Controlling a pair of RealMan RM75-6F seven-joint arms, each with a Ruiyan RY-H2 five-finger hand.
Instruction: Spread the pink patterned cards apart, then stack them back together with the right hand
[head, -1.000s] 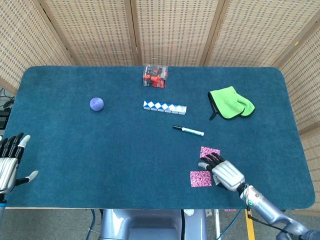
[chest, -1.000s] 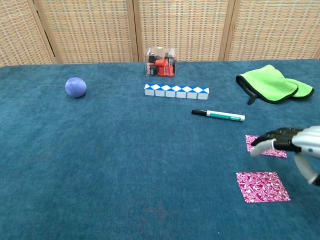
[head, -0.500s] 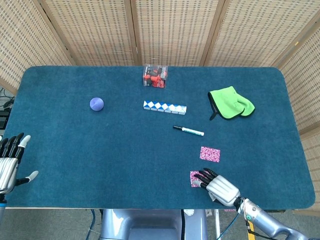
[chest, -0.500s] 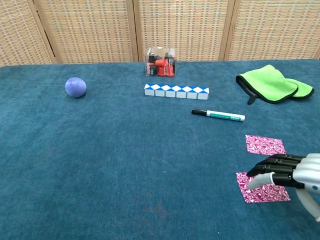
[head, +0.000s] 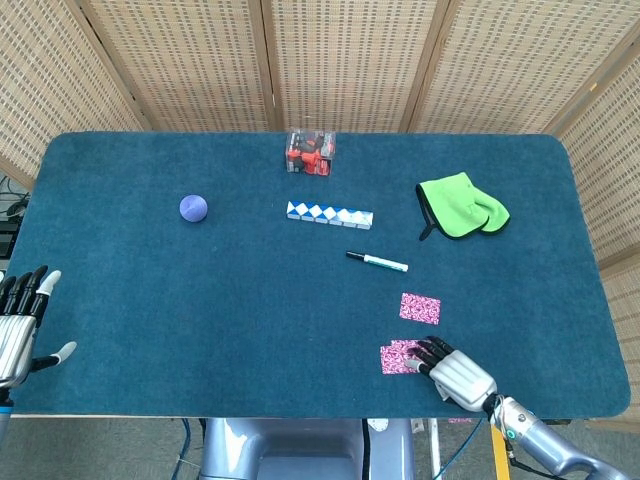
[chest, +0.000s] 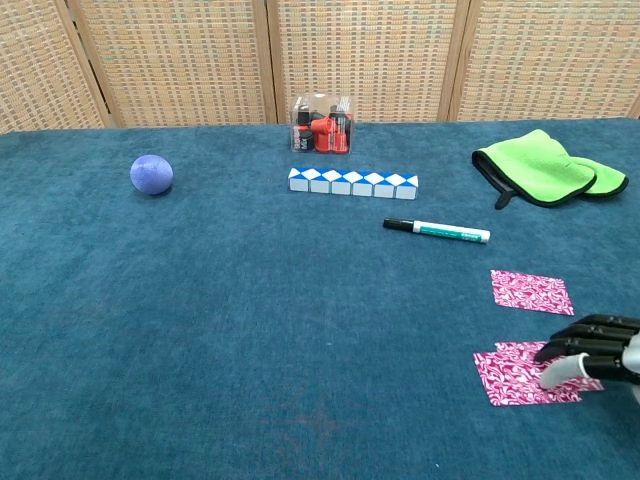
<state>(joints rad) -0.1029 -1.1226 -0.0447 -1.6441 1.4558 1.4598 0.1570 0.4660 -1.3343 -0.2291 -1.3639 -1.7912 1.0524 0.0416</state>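
Your right hand (chest: 592, 358) fingers down on near pink card (chest: 515, 375), grip unclear; far card (chest: 531, 291) apart. Left hand (head: 22, 322) open, empty.

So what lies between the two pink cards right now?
Only bare blue cloth: in the chest view a clear strip separates the far pink card from the near pink card, which the right hand touches.

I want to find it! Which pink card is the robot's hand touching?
The nearer pink card, by the table's front edge: the right hand rests its fingertips on it. The other pink card lies untouched nearer the marker.
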